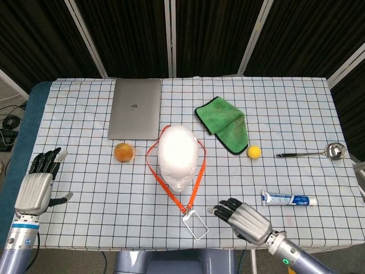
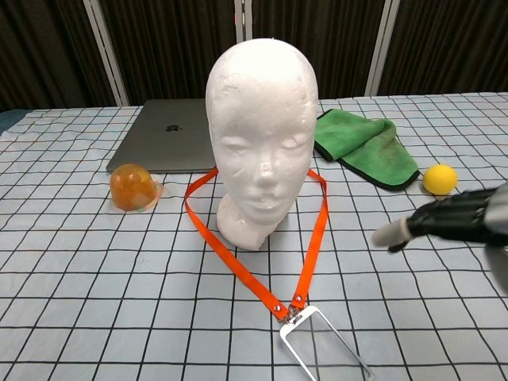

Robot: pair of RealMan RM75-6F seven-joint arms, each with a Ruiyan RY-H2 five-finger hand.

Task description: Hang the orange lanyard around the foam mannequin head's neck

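black fingers on the right hand [image 1: 244,216] are spread and hold nothing, hovering near the front edge of the surface [image 1: 285,114], apart from the clear badge holder [image 1: 195,225]. the left hand [image 1: 37,185] sits at the far left edge with its fingers apart, also holding nothing.

outward from there, the orange lanyard [image 2: 314,238] already loops round the neck of the foam mannequin head [image 2: 262,119], its two straps running down either side and meeting at a metal clip just above the badge holder, which lies flat on the checked cloth in front of the head. by the look of it the hanging is done.

the strap should handle as light, limp webbing that folds easily; the stiff badge holder or the clip is probably the surest place to pinch. the foam head is likely very light and could tip if the strap is tugged.
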